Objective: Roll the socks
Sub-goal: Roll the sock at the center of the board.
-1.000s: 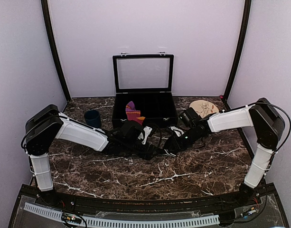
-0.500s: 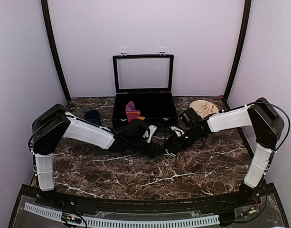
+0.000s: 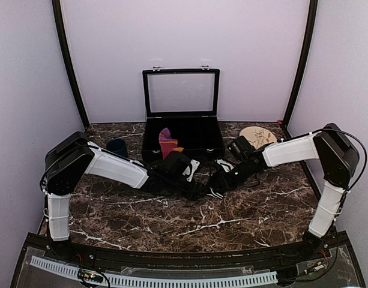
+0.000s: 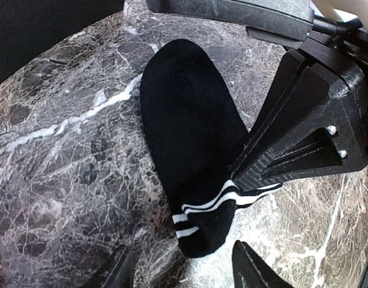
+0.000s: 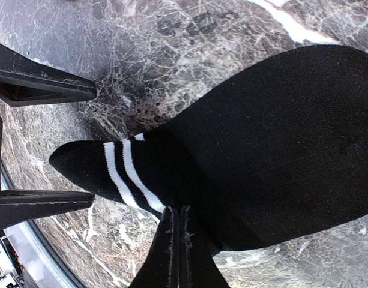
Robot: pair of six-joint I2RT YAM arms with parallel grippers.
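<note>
The right end effector (image 5: 179,234) clamped the black sock (image 4: 184,120) near its striped cuff, likely anchoring it between the left end effector's (image 4: 182,264) spread fingers for rolling.

Looks down from high at the near edge over the whole table (image 3: 171,222), and from each wrist closely at one black sock (image 4: 190,132).

Top view: black sock (image 3: 214,193) mostly hidden beneath left hand (image 3: 194,189) and right hand (image 3: 218,182); only white stripes showed. Maroon sock (image 3: 167,143): lower part hanging over box (image 3: 182,155) near wall. Left wrist view: left hand fingers (image 4: 247,267) cut off by picture's lower edge.
</note>
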